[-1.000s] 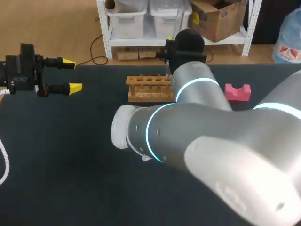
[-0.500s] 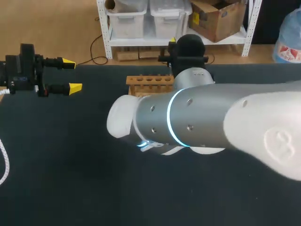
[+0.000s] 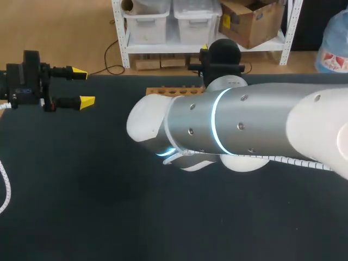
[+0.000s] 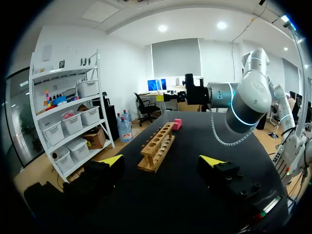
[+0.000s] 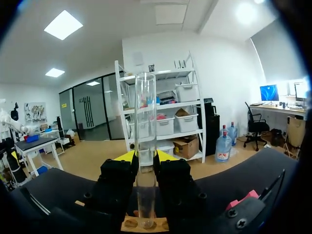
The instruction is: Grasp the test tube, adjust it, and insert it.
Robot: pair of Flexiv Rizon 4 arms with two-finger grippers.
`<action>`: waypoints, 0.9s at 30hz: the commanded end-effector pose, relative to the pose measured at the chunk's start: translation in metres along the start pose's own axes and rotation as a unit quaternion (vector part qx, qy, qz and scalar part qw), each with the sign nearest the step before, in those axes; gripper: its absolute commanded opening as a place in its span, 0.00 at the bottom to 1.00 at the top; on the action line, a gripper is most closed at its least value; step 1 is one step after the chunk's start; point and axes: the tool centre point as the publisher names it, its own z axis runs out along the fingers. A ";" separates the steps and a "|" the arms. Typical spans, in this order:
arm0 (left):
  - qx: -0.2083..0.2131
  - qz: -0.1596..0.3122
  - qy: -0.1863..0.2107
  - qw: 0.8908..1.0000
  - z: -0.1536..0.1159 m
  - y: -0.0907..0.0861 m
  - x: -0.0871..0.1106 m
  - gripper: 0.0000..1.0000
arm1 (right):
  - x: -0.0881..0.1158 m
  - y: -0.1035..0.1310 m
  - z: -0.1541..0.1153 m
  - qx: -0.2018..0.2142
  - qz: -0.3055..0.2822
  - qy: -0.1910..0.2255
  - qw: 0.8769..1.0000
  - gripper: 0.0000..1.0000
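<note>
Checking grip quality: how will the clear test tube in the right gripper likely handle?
The test tube looks like thin clear glass, so probably fragile and slippery. Gripped well below its top by the right gripper, its tall free end could tilt.

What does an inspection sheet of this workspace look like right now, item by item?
Surface: black table.
Job's things: test tube upright, its lower end at the wooden rack; whether it is seated cannot be told.
Clutter: pink block on the table, apart from the wooden rack.
Grippers: left gripper open, holding nothing; right gripper shut on the test tube.
Cables: white coiled cable at the table's left edge.
Surroundings: white shelves with plastic bins, water bottles, and a desk with monitors beyond the table.
</note>
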 end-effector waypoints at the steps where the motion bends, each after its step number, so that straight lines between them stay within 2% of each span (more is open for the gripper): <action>1: -0.002 0.002 -0.003 1.000 0.000 -0.001 0.002 1.00 | 0.003 -0.002 0.005 -0.003 -0.002 -0.001 1.000 0.00; 14: -0.002 0.002 -0.003 1.000 0.000 -0.001 0.002 1.00 | 0.008 -0.010 0.007 -0.001 -0.018 0.010 1.000 0.00; 27: -0.002 0.002 -0.003 1.000 0.000 -0.001 0.002 1.00 | 0.016 -0.006 0.007 -0.008 -0.016 0.018 1.000 0.00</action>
